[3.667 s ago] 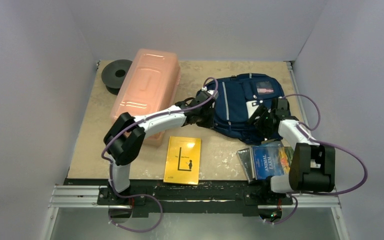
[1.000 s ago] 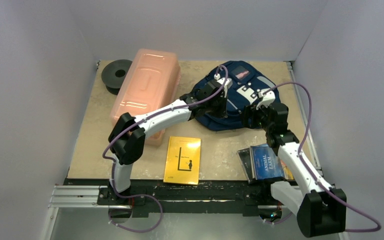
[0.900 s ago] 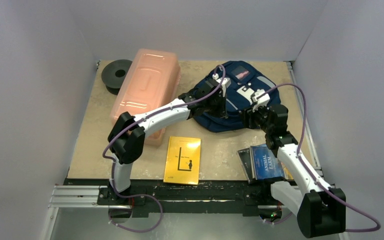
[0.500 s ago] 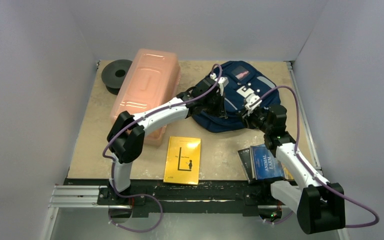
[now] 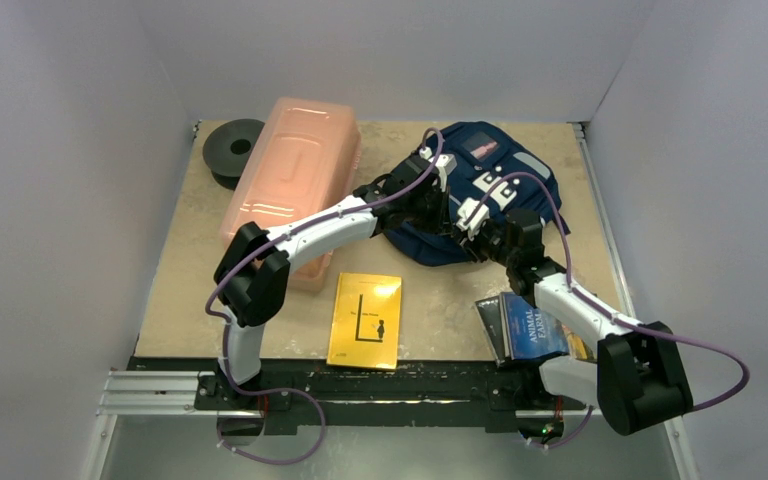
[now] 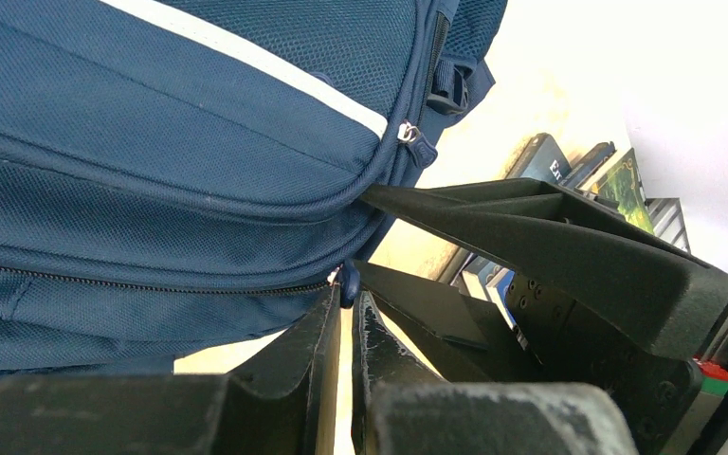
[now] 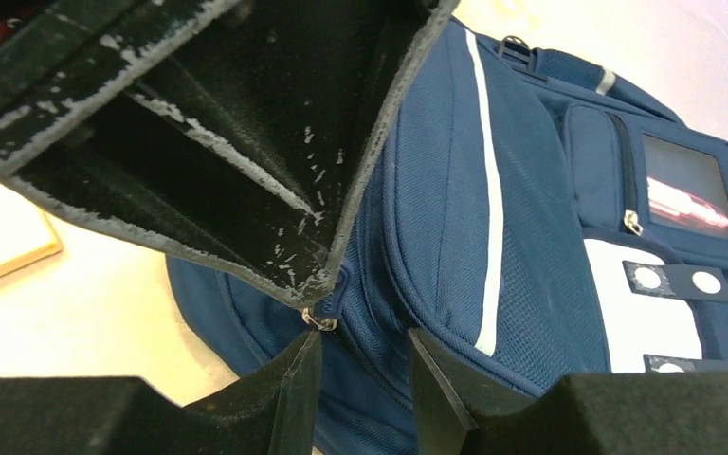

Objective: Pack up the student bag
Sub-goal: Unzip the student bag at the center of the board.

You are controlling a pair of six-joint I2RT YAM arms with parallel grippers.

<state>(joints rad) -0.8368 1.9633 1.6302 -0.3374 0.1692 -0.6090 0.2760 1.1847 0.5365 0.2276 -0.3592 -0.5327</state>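
The student bag [image 5: 422, 243], navy with light grey stripes, lies at the back right of the table, its coloured patch [image 5: 481, 147] facing up. My left gripper [image 6: 346, 294] is shut on the bag's blue zipper pull [image 6: 349, 282] at the bag's near edge. My right gripper [image 7: 365, 336] meets it there from the right. Its jaws stand partly apart, pressed on a ridge of the bag's fabric [image 7: 370, 313] beside the zip's metal ring [image 7: 320, 322]. In the top view both grippers crowd together at the bag's front rim, left gripper [image 5: 447, 213] and right gripper [image 5: 463, 232].
A long pink translucent box [image 5: 290, 185] lies at the back left, with a black spool [image 5: 232, 148] to the left of it. A yellow book [image 5: 365, 320] lies front centre. A stack of books with a blue cover on top [image 5: 538, 325] sits front right, under the right arm.
The right arm has swung left along the bag's front rim to meet the left gripper, and its jaws have narrowed onto the fabric. The left gripper has kept its hold.
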